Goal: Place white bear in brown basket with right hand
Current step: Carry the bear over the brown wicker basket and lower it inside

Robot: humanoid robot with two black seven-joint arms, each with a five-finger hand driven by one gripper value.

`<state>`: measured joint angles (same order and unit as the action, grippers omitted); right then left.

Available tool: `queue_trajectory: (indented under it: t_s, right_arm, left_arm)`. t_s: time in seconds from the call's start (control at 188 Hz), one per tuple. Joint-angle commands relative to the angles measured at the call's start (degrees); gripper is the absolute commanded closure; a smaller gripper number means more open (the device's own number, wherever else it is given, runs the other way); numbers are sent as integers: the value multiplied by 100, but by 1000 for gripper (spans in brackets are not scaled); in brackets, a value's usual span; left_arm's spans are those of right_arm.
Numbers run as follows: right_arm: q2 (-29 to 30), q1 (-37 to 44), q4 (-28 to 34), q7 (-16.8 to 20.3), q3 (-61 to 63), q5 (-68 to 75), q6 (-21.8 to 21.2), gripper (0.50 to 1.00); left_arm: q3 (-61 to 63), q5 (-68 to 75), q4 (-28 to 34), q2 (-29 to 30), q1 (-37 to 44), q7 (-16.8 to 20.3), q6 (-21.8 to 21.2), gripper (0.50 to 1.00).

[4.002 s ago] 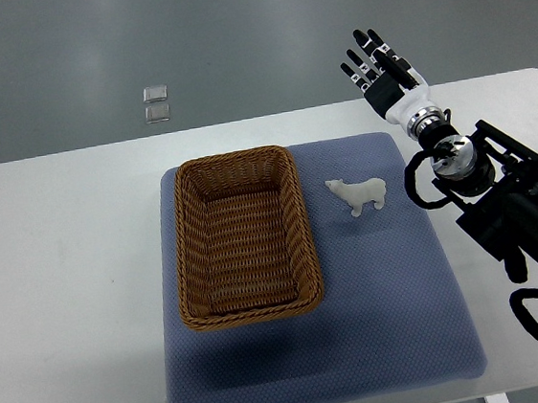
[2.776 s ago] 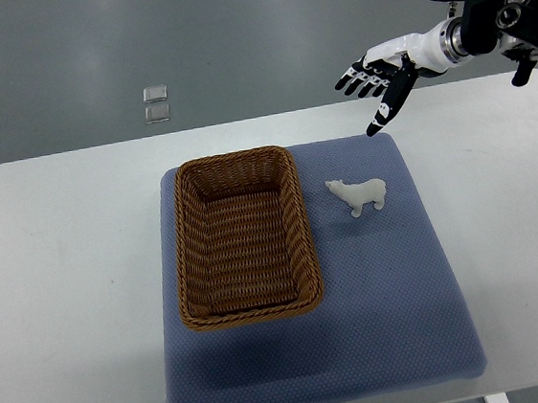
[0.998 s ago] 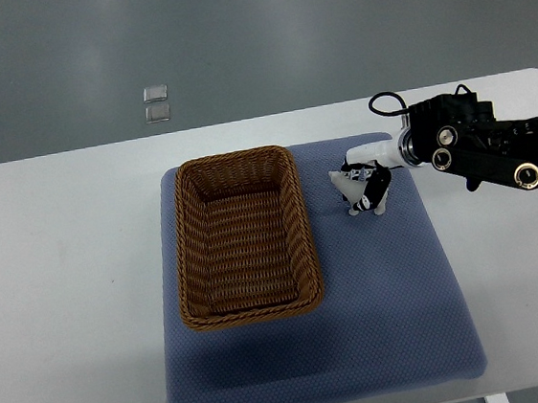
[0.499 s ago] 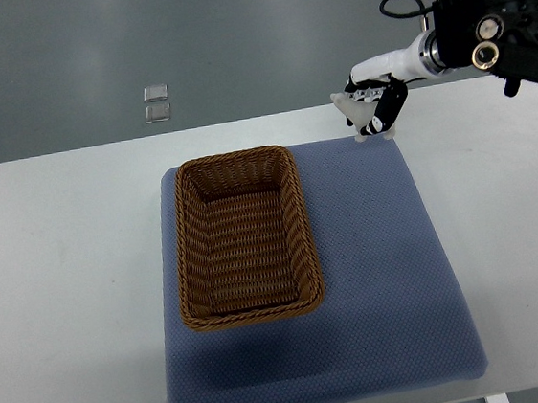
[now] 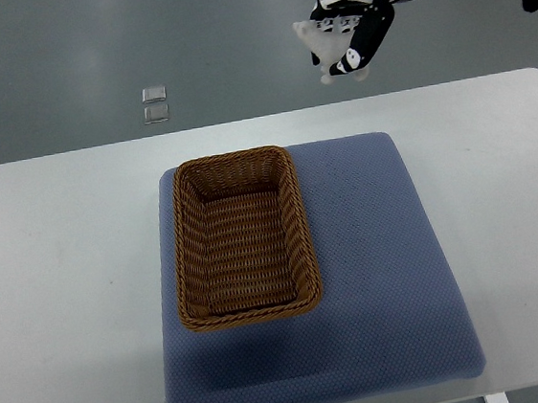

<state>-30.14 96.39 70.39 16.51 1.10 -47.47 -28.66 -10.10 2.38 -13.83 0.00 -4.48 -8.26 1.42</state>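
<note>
White bear [image 5: 323,48]: clasped inside the curled fingers [image 5: 360,40] of the right hand [image 5: 351,21], raised above the table [image 5: 63,252], at 1 o'clock from the brown basket [image 5: 242,236]; snout toward 9 o'clock.

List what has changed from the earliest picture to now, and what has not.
The right hand came down onto the white bear on the blue mat, closed its fingers on it and lifted it; it now holds the bear high near the picture's top, beyond the table's far edge. The bear's spot on the mat is bare. The brown basket, still empty, the mat and the table stayed put.
</note>
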Motion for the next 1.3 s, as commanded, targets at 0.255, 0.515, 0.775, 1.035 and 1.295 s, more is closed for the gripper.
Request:
queue_trajectory:
  t_s: [0.255,0.515,0.775,1.035,1.295]
  right_arm:
    - [2759,-481,-1660,-17,-532,-7,695,1000]
    - [3014,-1228,-2223,-25,-532,-139,906,1000]
    - [3014,-1588,-2399,-52,-532,-148,1012,1000]
    - [3014,-1993,-2566,-60,-541,-157,1223,1000]
    - [3014,-2186,-2531,-236,-497,-139,1460,1000]
  left_arm:
    - [8,-1,3,0,0,0,-1,500]
    - [-10,-18,20,0,0,0,-1,500]
    - [-1,-9,11,0,0,0,-1,500]
    - [-1,-9,20,0,0,0,-1,500]
    - [8,-9,11,0,0,-9,-1,500]
